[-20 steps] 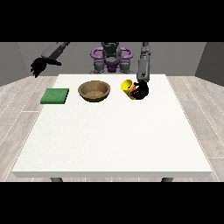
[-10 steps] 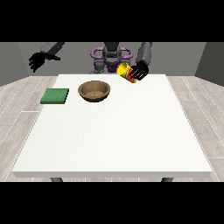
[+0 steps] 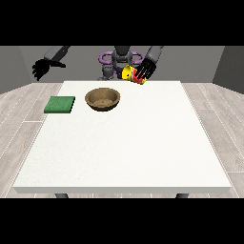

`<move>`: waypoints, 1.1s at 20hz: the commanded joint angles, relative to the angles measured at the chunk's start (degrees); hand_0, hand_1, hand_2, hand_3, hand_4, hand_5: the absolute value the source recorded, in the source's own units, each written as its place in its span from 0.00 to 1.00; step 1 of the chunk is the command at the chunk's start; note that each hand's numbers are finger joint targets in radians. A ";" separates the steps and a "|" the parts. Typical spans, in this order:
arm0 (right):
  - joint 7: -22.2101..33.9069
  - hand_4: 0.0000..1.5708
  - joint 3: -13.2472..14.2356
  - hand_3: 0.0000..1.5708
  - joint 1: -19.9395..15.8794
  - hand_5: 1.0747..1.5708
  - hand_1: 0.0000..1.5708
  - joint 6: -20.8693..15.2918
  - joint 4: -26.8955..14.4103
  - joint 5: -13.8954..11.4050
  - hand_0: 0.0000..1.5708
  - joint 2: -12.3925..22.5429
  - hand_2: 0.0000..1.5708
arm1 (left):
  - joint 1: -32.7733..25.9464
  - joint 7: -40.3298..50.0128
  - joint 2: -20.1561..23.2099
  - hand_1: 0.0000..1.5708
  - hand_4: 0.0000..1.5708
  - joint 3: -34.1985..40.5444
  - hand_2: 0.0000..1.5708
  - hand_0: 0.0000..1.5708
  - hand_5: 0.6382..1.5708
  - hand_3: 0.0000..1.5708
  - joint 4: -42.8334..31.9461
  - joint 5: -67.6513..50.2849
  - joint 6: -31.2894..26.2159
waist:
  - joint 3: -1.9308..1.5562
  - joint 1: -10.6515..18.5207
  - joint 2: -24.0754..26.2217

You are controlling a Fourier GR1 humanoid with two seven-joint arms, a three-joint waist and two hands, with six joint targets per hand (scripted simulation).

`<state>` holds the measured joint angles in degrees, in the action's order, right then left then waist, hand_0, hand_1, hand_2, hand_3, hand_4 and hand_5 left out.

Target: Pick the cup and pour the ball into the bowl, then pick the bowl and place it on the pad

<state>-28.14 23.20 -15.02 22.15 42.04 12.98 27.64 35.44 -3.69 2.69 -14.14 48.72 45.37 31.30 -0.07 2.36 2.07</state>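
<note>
Where grey walls rise, wood-plank floor (image 3: 19, 119) surrounds white table (image 3: 128, 147).

Wood-look bowl (image 3: 102, 99), matt table (image 3: 143, 138)

I am standing in a bare room (hard to call it anything more): grey walls (image 3: 228, 64) are surrounding my white table (image 3: 128, 143), pale plank flooring (image 3: 19, 119) is showing.

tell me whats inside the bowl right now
Nothing visible: the brown bowl shows only its bare inside. The cup is held up in the hand at the view's right.
</note>
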 commanded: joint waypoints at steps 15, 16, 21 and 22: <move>1.24 0.00 -2.39 0.14 -10.75 0.92 0.00 -4.31 -4.79 -2.86 0.00 -0.40 0.00 | 10.37 27.00 -2.68 0.35 0.56 -19.62 1.00 0.35 1.00 1.00 2.60 26.99 -5.78 | 0.03 -1.86 -3.59; 1.39 0.00 -1.25 0.17 -10.16 0.92 0.00 -0.34 -6.85 -1.73 0.00 2.47 0.00 | 10.58 29.74 -2.68 0.29 0.57 -21.89 1.00 0.29 1.00 1.00 4.65 27.78 -8.33 | 0.00 -1.99 -2.70; 4.55 0.00 -3.40 0.17 -14.79 0.91 0.00 -3.86 -4.16 -2.16 0.00 -1.40 0.00 | 9.83 30.23 -2.69 0.24 0.53 -24.17 1.00 0.24 1.00 1.00 3.03 31.71 -9.47 | 0.05 -4.26 -4.71; 3.10 0.00 -2.74 0.17 -16.75 0.91 0.00 -5.54 -4.48 -2.10 0.00 -1.61 0.00 | 11.30 30.74 -2.69 0.18 0.57 -25.94 1.00 0.18 0.99 1.00 4.64 32.24 -10.76 | 0.03 -3.48 -6.09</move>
<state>-25.36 20.83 -27.85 18.39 37.16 10.96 27.07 44.98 24.27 0.03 -36.38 52.50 74.43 22.65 -0.04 -0.12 -1.95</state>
